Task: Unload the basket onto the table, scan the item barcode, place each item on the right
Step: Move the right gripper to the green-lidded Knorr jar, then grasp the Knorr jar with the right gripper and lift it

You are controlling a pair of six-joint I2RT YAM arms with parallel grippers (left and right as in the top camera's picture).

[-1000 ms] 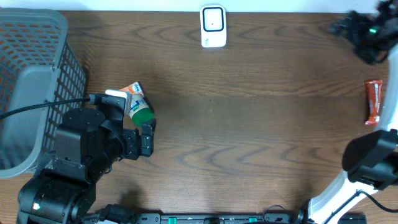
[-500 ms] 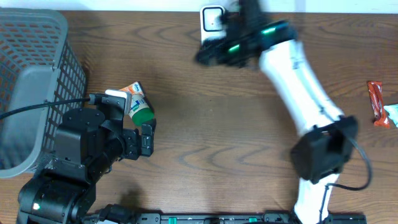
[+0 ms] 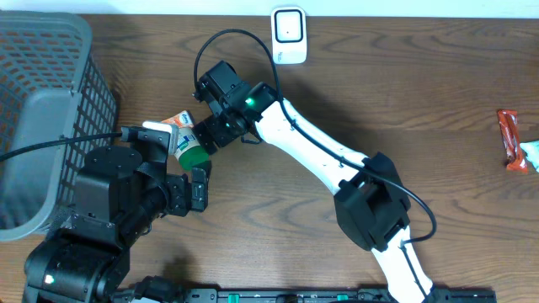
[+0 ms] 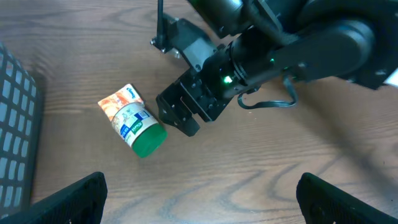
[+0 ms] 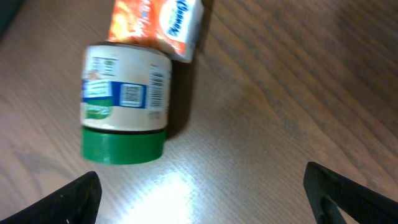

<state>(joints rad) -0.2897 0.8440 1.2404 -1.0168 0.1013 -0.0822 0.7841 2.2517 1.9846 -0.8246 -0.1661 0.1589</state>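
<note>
The item, a white-labelled jar with a green lid (image 3: 190,149), lies on its side on the wood table, an orange and white packet (image 3: 178,124) touching its base. The label's printed code panel faces up in the right wrist view, on the jar (image 5: 125,102). My right gripper (image 3: 207,133) hovers just right of the jar, open, with the lid just beyond its left fingertip (image 5: 74,202). In its own view the right gripper (image 5: 205,199) has nothing between its fingers. My left gripper (image 4: 202,202) is open over bare wood, nearer than the jar (image 4: 137,124). A white scanner (image 3: 289,35) stands at the back edge.
A grey mesh basket (image 3: 42,109) fills the left side, seen as dark bars (image 4: 15,124) in the left wrist view. A red snack packet (image 3: 505,139) and a white wrapper (image 3: 530,156) lie at the far right edge. The right arm (image 3: 312,160) spans the table's middle.
The right arm swung from the back right corner, past the scanner, down to the jar at the left. The left arm and the jar have not moved.
</note>
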